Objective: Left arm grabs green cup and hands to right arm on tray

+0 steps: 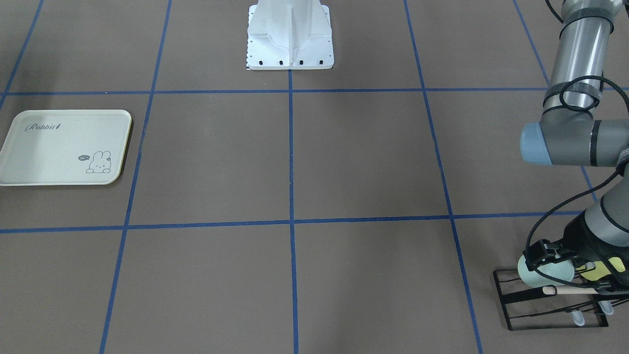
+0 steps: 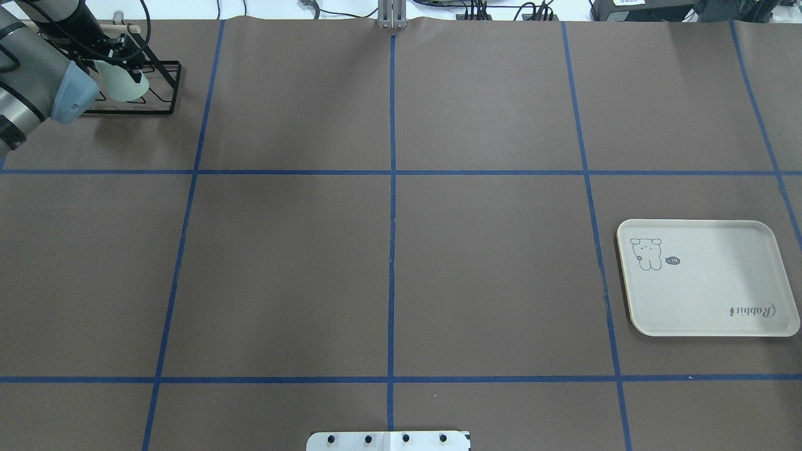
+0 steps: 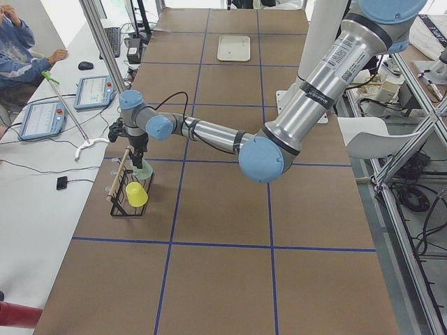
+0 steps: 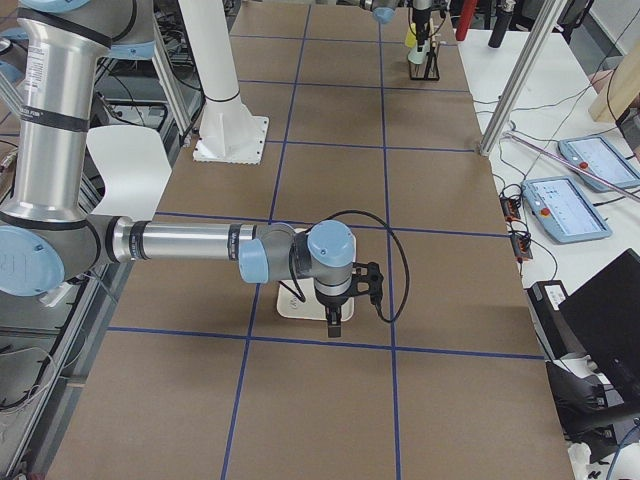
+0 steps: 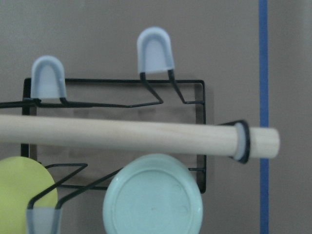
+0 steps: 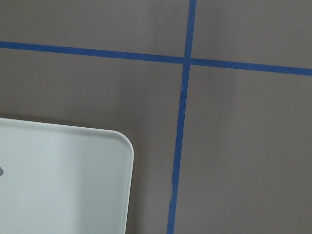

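1. The left claw [image 1: 546, 263] is down at the green cup [image 1: 533, 276], its black body right over the cup's side. I cannot tell whether the fingers are apart or clamped on it; the left wrist camera shows no fingers.
2. The green cup sits on a black wire rack [image 5: 203, 117], with its round base facing the wrist camera.
3. A wooden dowel [image 5: 126, 134] runs along the rack just beside the cup. A yellow-green cup [image 5: 19, 187] sits on the same rack next to the green one, and pale blue caps [image 5: 155, 48] cover the rack's free wire tips.
4. The rack stands in the far left corner of the surface [image 2: 489, 269], which is brown and gridded with blue tape lines [image 2: 391, 250].
5. The left arm [image 1: 580, 54] reaches out to that corner, with black cable looped round it.
6. The right claw [image 4: 335, 322] shows only in the side view, so I cannot tell if it is apart or together. It hangs over the tray [image 2: 708, 288].
7. The right arm [image 4: 190, 242] stretches level above the surface.
8. The tray lies flat by the surface's right edge, well apart from the rack.
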`<state>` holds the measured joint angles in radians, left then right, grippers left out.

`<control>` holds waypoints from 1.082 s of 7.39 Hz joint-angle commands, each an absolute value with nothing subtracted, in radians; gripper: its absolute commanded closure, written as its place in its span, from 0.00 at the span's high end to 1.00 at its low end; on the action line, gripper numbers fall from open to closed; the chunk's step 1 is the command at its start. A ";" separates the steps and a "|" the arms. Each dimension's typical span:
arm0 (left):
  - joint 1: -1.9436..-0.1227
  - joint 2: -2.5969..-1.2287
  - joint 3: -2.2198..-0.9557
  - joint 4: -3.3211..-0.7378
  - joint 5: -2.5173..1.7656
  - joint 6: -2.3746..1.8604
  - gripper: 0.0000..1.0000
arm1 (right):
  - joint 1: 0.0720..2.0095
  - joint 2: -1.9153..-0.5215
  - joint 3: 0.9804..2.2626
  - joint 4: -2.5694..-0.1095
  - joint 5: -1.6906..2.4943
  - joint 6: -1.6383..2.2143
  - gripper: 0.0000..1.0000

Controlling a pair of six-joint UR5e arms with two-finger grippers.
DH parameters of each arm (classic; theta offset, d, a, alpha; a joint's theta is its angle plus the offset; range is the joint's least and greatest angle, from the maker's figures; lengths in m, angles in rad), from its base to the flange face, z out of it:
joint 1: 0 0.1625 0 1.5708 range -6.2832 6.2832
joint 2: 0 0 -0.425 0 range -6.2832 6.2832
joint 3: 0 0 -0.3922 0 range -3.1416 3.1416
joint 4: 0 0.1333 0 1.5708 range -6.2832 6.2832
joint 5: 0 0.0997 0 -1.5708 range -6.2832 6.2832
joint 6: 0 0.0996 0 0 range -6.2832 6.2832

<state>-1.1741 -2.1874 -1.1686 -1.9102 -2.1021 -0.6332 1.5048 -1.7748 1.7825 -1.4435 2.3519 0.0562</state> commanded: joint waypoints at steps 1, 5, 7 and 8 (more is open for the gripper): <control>-1.172 -2.126 -1.170 -2.027 -2.057 -0.637 0.99 | 1.505 -1.775 1.782 -1.443 2.353 0.057 1.00; -1.166 -2.151 -1.170 -2.014 -2.054 -0.687 0.98 | 1.505 -1.773 1.784 -1.440 2.353 0.057 1.00; -1.166 -2.149 -1.169 -2.019 -2.052 -0.675 0.93 | 1.505 -1.775 1.784 -1.440 2.353 0.057 1.00; -1.166 -2.146 -1.167 -2.020 -2.052 -0.676 0.87 | 1.505 -1.775 1.784 -1.442 2.353 0.057 1.00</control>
